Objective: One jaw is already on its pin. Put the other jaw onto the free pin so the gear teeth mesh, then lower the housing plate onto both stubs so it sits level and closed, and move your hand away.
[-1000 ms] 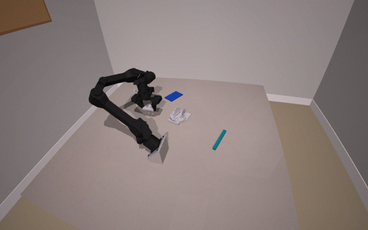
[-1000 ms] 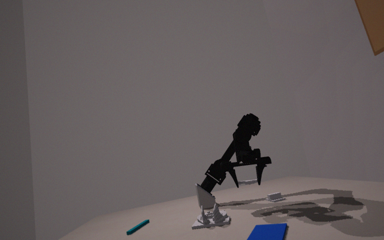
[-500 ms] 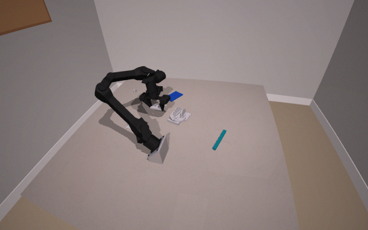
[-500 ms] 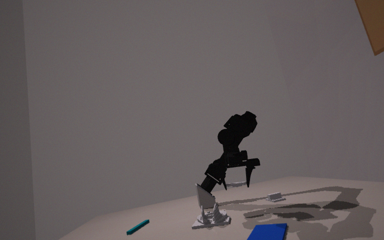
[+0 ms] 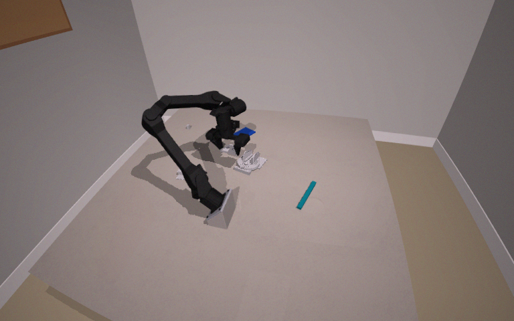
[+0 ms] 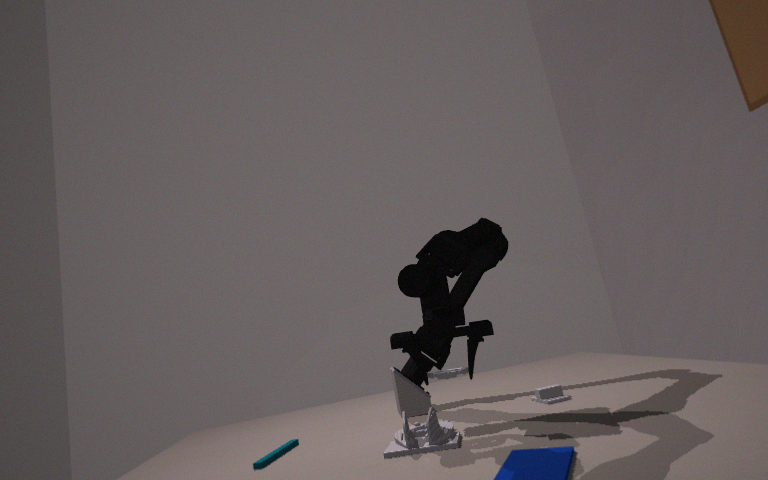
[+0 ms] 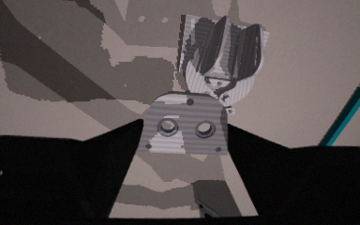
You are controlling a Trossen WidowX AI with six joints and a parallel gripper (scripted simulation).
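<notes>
The claw (image 5: pixel 229 150) (image 6: pixel 448 373) (image 7: pixel 183 125) stood wide open around the housing plate (image 5: pixel 227 149) (image 6: pixel 447 373) (image 7: pixel 186 141), gripping it by opposite edges above the tabletop (image 5: pixel 303 265) (image 6: pixel 198 452) (image 7: pixel 300 94). The wrist view alone showed the plate's face clearly: two ringed holes side by side, a small dark hole at twelve o'clock and one more near each lower corner, with a rounded upper edge. The exterior view showed it as a thin, nearly level strip, raised and apart from the base assembly (image 5: pixel 242 170) (image 6: pixel 421 450) (image 7: pixel 188 28).

In the top view the plate was at ten o'clock from that assembly; in the wrist view the assembly was at one o'clock from the plate. Two ribbed jaws rose from the assembly, side by side. Whether the gear teeth meshed was too small to tell. The plate was off the stubs.

The top view put a blue panel (image 5: pixel 246 131) (image 6: pixel 538 463) at twelve o'clock from the assembly, a teal bar (image 5: pixel 306 194) (image 6: pixel 276 453) (image 7: pixel 344 117) at four and a wedge-shaped mount (image 5: pixel 227 217) (image 6: pixel 410 399) near seven. A small white block (image 5: pixel 180 176) (image 6: pixel 550 393) lay at nine, partly hidden by the arm (image 5: pixel 176 151) (image 6: pixel 436 300); the exterior view showed its raised, stepped shape. Only the top view caught a tiny pale piece (image 5: pixel 188 126) at ten. The wrist view left out the blue panel but caught the teal bar at three o'clock from the plate.
</notes>
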